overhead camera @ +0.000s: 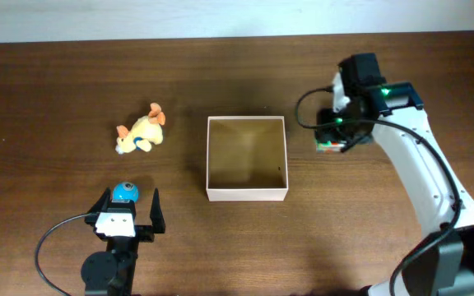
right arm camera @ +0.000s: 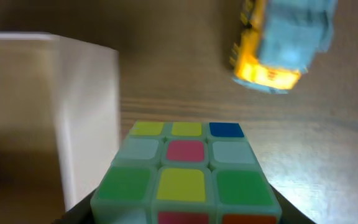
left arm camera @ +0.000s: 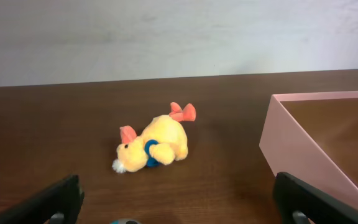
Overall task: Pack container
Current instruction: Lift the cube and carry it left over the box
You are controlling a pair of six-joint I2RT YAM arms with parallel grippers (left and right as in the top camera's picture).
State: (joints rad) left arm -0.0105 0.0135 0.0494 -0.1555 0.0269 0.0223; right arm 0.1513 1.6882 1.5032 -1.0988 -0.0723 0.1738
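The brown wooden table (overhead camera: 56, 66) carries everything, and the container (overhead camera: 246, 195) sits open-topped at its middle, white outside and tan inside, with nothing in it yet. The right gripper (overhead camera: 333, 141) hangs just beside the container's right wall. Its jaws are about half closed around a puzzle cube (right arm camera: 185, 180), which fills the mouth of the wrist view and looks clamped rather than merely straddled. The left gripper (left arm camera: 176, 199) is spread as wide as it goes near the front left of the table and grips nothing. A yellow plush duck (overhead camera: 141, 131) lies on its side well to the left of the container. A blue and yellow toy truck (right arm camera: 281, 43) rests on the table beyond the cube. A small round blue toy (overhead camera: 124, 192) lies loose on the table below the left fingertips. The step in hand seems to be carrying the cube into the box, and the wall is the thing to respect. The cube needs to stay clear of the rim as it travels sideways, since a low pass would likely nudge the light box across the table. It is probably best tossed in over the right-hand wall. The jaws should open in mid-move, which should still leave room for the duck and the smaller toys.
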